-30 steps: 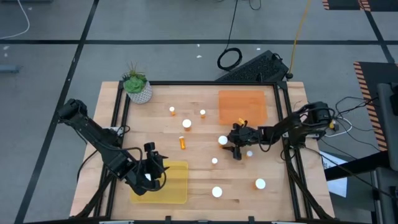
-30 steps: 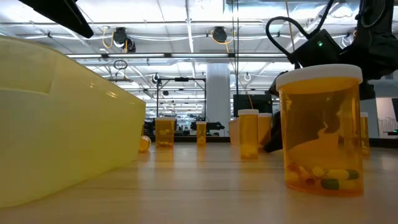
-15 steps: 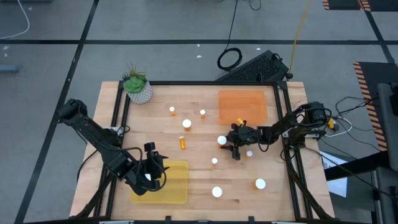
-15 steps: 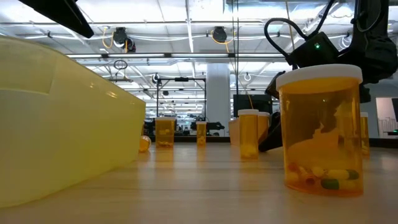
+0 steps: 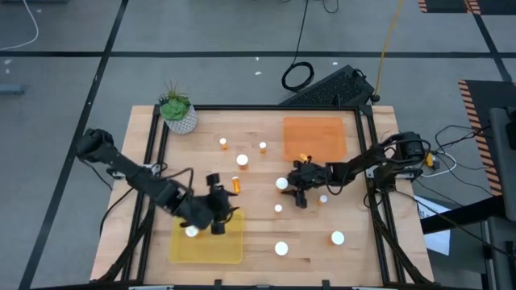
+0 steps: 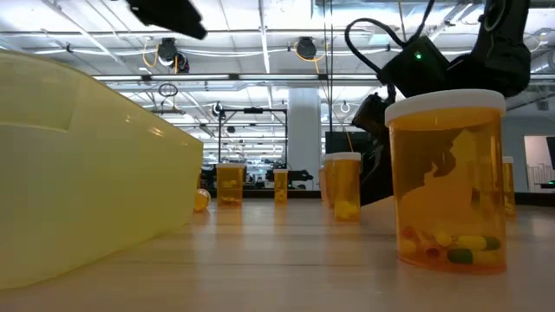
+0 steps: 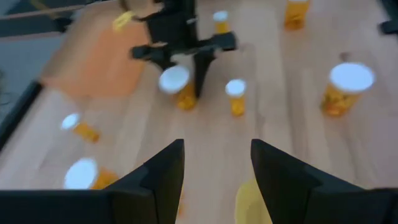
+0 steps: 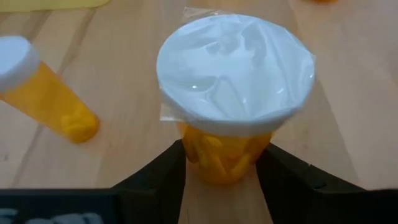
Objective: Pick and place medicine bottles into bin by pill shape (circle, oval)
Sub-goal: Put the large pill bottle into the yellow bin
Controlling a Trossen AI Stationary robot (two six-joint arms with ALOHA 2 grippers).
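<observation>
A wide-capped medicine bottle [image 8: 233,118] stands upright near the middle of the counter [image 5: 258,234], and the right gripper [image 5: 295,189] has its jaws on either side of the bottle's orange body, low down; whether they press it or merely flank it cannot be told. In the right wrist view a narrower bottle [image 8: 40,93] stands just beside it, apart from it. The orange tray [image 5: 314,137] lies flat toward the far right of the counter, near this gripper, which has a small yellow piece [image 5: 305,158] on it.

Other bottles are scattered singly: three toward the far middle [image 5: 242,159], one lying on its side [image 5: 235,184], one small cap [image 5: 278,209] just in front of the right gripper, another [image 5: 323,198] at that arm's side, and two wide caps near the front edge [image 5: 281,248] [image 5: 337,238]. Bare wood lies between most of them, widest along the front right.

The yellow tray [image 5: 230,246] sits at the front left corner, close to the counter's raised dark frame [image 5: 151,161]. One bottle [image 5: 192,232] stands inside it near its left wall. The left gripper [image 5: 219,219] hangs over the tray's far edge with its jaws parted and nothing between them. A white pot with a green plant [image 5: 178,111] occupies the far left corner.
</observation>
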